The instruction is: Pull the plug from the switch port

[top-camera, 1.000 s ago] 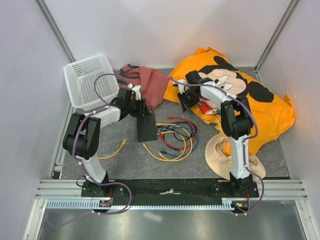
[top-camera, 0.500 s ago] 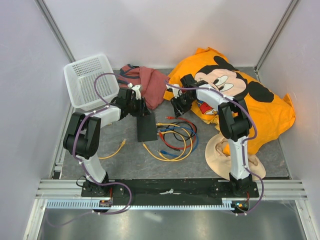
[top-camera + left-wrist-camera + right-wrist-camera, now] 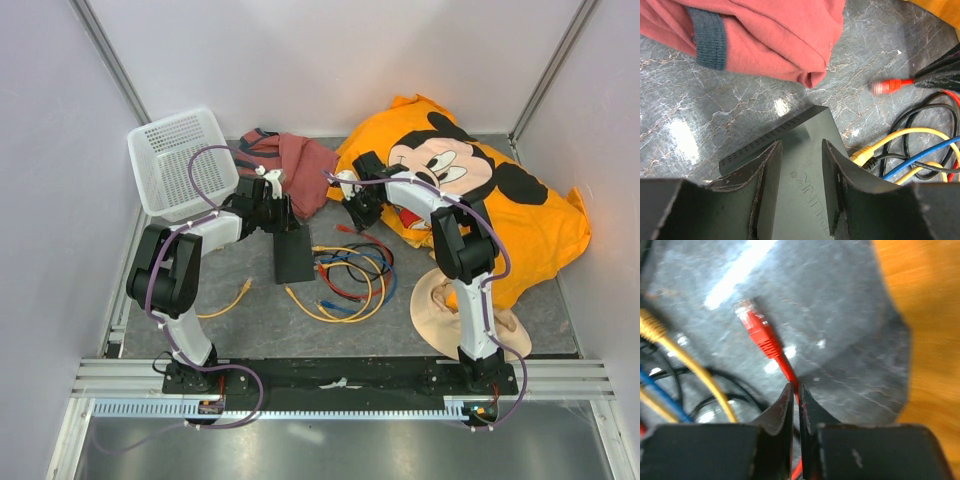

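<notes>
The flat matte-black switch box lies centre-left in the top view, the bent-down left gripper resting spread jaws on its lid, while the outstretched right gripper clenches the thin red cable behind its ribbed, clear-tipped red plug, apart from the switch.

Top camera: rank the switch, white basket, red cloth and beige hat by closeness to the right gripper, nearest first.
From the right gripper, shut on the red cable:
1. red cloth, just left, toward the back.
2. switch, left and nearer the arm bases.
3. beige hat, right, near side.
4. white basket, far left.
</notes>
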